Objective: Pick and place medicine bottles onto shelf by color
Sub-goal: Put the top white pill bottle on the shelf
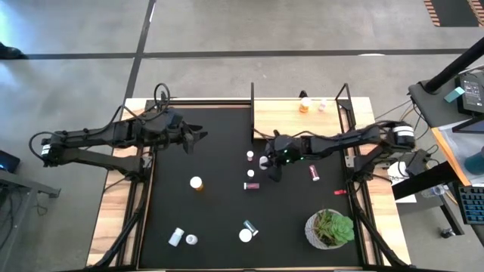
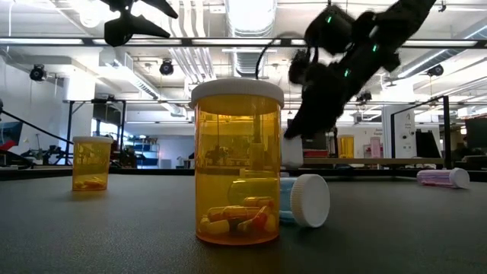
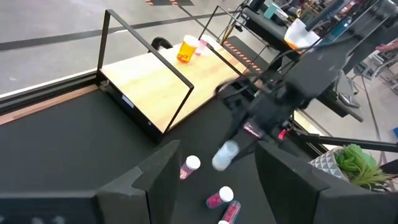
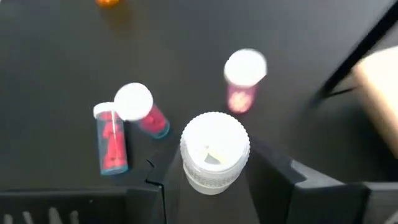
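- Nearest the low camera we see an upright orange bottle, a clear amber plastic cylinder with a smooth white cap and loose capsules inside; it stands on the matte black mat.
- Just behind it a bottle lies on its side, its ribbed white cap facing us.
- Farther back a second orange bottle stands upright, and a pinkish bottle lies flat off to the side.
- Over the mat's middle, the right gripper has its two dark fingers closed around a white bottle with a ridged round cap, lifted off the mat.
- Beneath it three pink-red bottles rest on the mat: two upright, one lying close beside one of them.
- The left gripper hangs over the mat's far-left part, its fingers apart and empty.
- At the far edge sits the shelf, a flat light-wood board with thin black posts; an orange bottle and a small pale one stand on it.
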Controlling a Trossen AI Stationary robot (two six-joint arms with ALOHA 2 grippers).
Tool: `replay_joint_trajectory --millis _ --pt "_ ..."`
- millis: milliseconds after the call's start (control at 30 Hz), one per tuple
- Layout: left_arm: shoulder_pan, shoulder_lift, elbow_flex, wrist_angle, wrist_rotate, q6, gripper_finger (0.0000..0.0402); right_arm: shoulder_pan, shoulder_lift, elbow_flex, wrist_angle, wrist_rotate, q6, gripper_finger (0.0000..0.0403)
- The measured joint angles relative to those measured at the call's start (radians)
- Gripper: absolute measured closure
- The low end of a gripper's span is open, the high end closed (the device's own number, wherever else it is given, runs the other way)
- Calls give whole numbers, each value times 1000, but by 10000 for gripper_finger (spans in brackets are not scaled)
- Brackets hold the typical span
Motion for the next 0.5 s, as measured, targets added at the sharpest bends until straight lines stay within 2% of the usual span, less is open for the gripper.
replay_joint_trajectory --millis 133,233,333,500 --pt "1 3 0 11 -11 -2 212 -50 -109 3 -21 93 -23 260" --pt "2 3 0 22 -33 2 212 -116 -145 3 -19 222 58 261" --pt "2 3 2 27 -59 6 212 -190 -136 3 -19 315 211 261" --pt "2 -3 2 26 -79 47 212 -286 -67 37 -18 340 302 260"
